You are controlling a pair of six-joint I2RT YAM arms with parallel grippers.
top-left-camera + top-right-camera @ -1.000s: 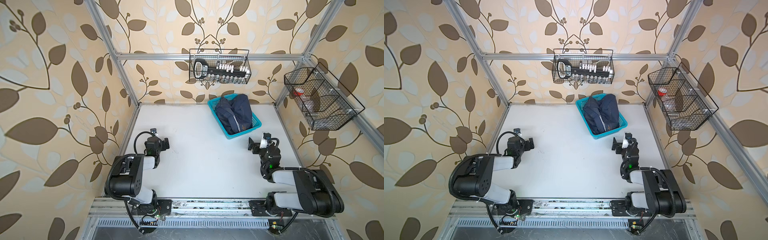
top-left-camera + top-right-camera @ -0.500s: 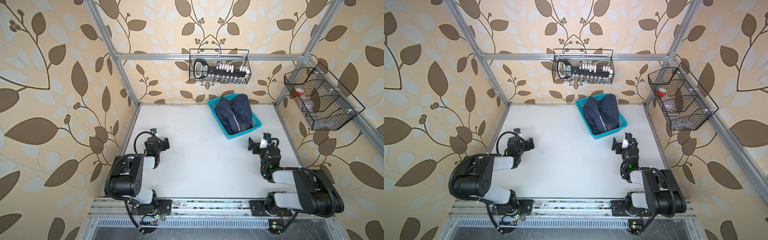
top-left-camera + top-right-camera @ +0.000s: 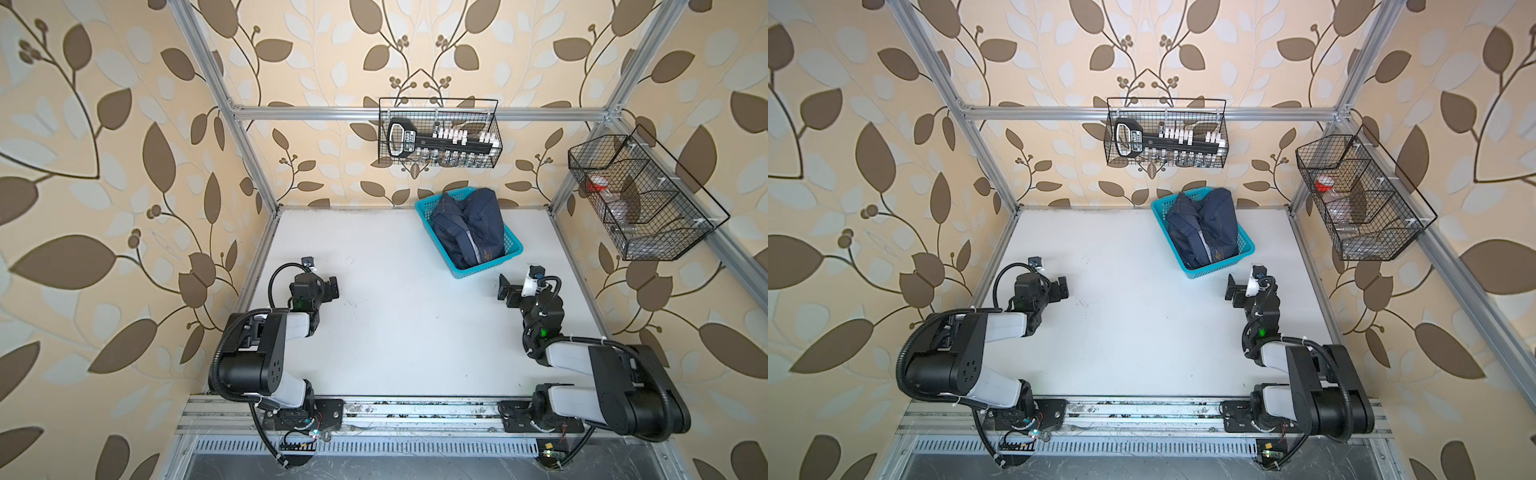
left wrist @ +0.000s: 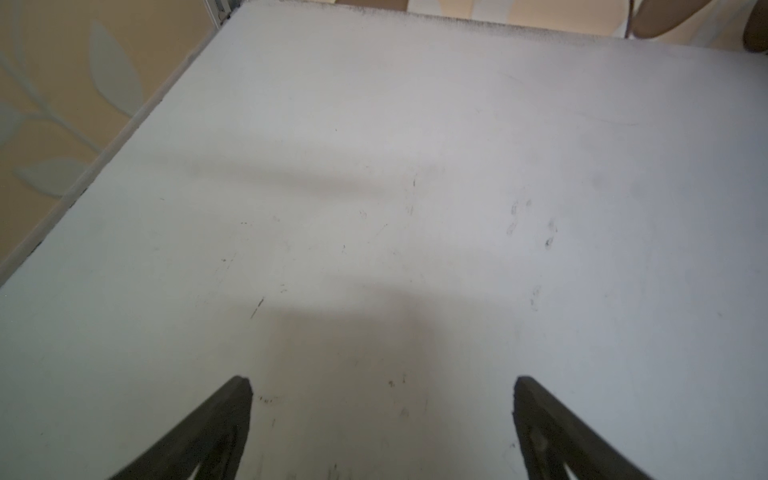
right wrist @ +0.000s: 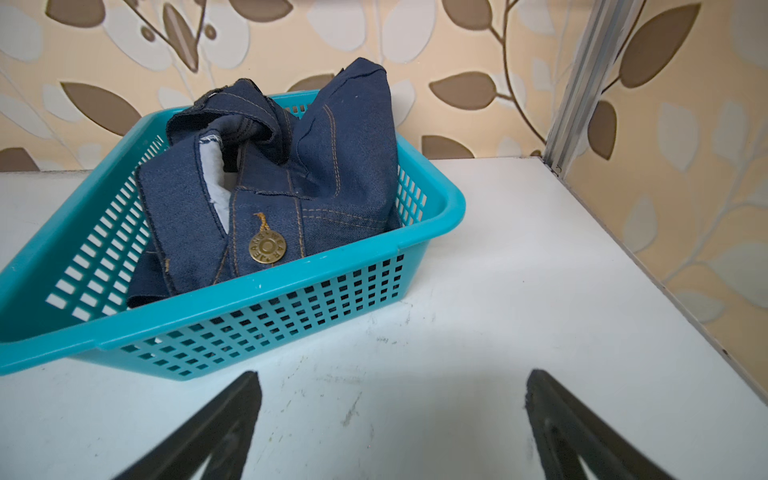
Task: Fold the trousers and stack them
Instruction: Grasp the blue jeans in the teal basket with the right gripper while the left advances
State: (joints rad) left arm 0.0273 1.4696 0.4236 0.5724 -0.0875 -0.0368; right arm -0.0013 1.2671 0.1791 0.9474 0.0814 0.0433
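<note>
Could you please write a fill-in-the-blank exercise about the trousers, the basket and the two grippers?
The trousers lie crumpled ____ the turquoise basket.
The left gripper stands ____, with bare table between its fingers.
The right gripper holds ____.
The basket stands nearer to the ____ gripper.
Missing words: inside; open; nothing; right.

surface: white table | on it: turquoise basket, back right

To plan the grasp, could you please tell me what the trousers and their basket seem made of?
The trousers look like matte dark-blue denim: twill weave, tan stitching, brass-looking button. The basket looks like smooth, slightly glossy turquoise plastic, moulded with perforated walls.
</note>
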